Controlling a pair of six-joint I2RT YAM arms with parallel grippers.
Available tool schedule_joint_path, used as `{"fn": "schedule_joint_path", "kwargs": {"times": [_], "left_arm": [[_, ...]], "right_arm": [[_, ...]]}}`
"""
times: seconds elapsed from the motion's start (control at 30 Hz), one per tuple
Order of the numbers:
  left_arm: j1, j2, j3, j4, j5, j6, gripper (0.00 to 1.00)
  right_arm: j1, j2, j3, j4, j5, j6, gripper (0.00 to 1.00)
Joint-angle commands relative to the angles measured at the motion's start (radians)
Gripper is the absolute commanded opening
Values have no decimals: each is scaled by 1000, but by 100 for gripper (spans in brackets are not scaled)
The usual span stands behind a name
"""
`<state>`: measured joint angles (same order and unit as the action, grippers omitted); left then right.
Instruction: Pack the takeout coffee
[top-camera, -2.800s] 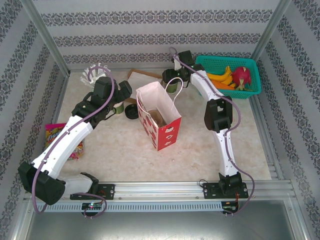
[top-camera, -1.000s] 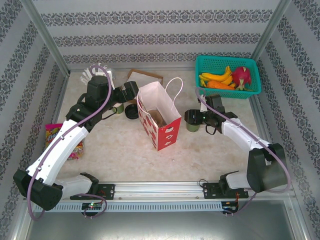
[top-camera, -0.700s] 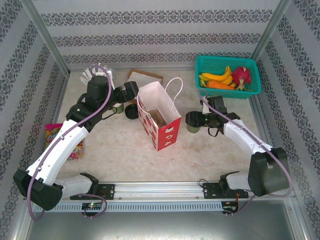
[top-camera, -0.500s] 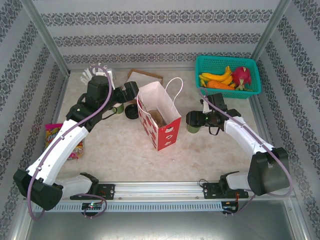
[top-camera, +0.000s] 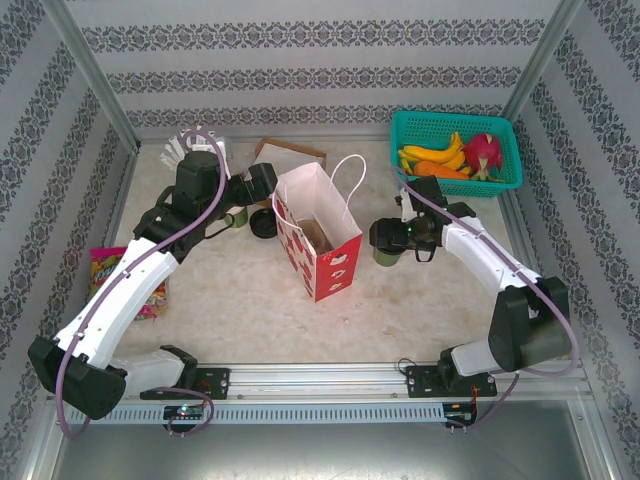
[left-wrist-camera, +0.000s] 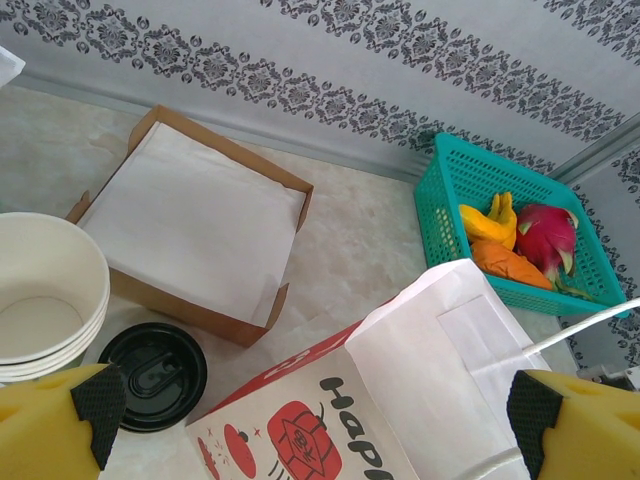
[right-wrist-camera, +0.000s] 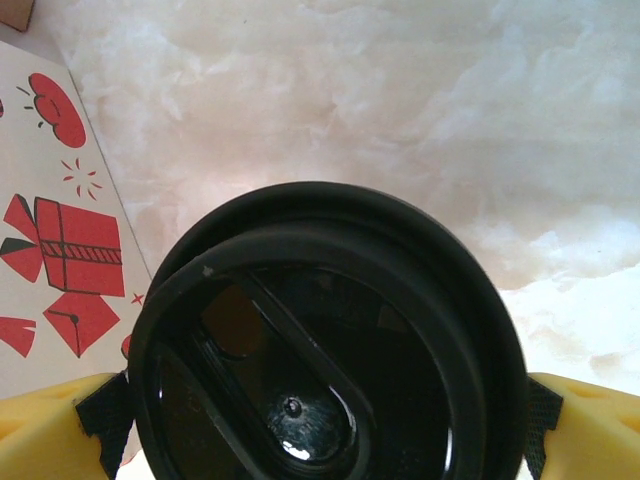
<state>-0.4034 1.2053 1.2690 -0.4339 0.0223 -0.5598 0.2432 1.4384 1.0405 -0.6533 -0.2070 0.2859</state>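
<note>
Two arms in play, one cup to move. The takeout coffee (top-camera: 385, 252) stands upright on the table (top-camera: 420, 310), just beside the right wall of the paper bag (top-camera: 318, 240) and outside it. Not yet packed.

Right gripper (right-wrist-camera: 320, 415): yellow fingers spread wide, one on each side of the cup, black pads level with the lid's rim. The lid hides the contact lines, so I cannot tell whether the pads press the cup or merely flank it.

Left gripper (left-wrist-camera: 312, 415): fingers far apart with nothing between them. It hovers above the bag's left upper edge, near the loose black lid (left-wrist-camera: 153, 375) and the stack of lidless cups (left-wrist-camera: 40, 290). As far as I can judge, it is not touching the bag.

Risks from here, my reading:
- The bag is light paper and unheld. If the cup or a finger clips its rim on the way over, I expect it to slide or topple.
- The white handle loop (top-camera: 350, 175) stands up on the cup's side of the mouth and could snag the wrist.
- A grip taken high, on the lid rather than the cup wall, could pop the lid off. Too hard a squeeze lower down would crush the paper.
- The mouth is narrow, so a tilted release may leave the cup on its side.
</note>
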Motion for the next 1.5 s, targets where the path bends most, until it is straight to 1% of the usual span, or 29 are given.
{"fn": "schedule_joint_path", "kwargs": {"times": [0.0,0.17,0.33,0.43,0.7,1.13,1.2,1.33,1.47], "left_arm": [[12,7,-6,-15,-14,24,100],[11,8,-6,-21,-15,28,100],[11,6,-9,-29,-19,31,100],[11,5,-8,-32,-22,35,100],[11,-2,-20,-39,-30,43,100],[12,-12,-22,-48,-36,60,100],[12,-14,-23,-46,-36,61,100],[12,-16,-5,-45,-35,63,100],[12,-30,12,-29,-93,42,99]], "right_arm": [[14,19,35,-34,7,7,98],[29,46,66,-58,26,-2,98],[45,98,129,-160,117,-4,98],[57,127,165,-209,145,-8,98],[79,202,269,-317,161,-5,98],[100,264,338,-386,206,-8,98],[102,266,347,-395,208,-11,96],[102,274,346,-400,208,-16,87],[101,282,347,-387,214,-33,81]]}}
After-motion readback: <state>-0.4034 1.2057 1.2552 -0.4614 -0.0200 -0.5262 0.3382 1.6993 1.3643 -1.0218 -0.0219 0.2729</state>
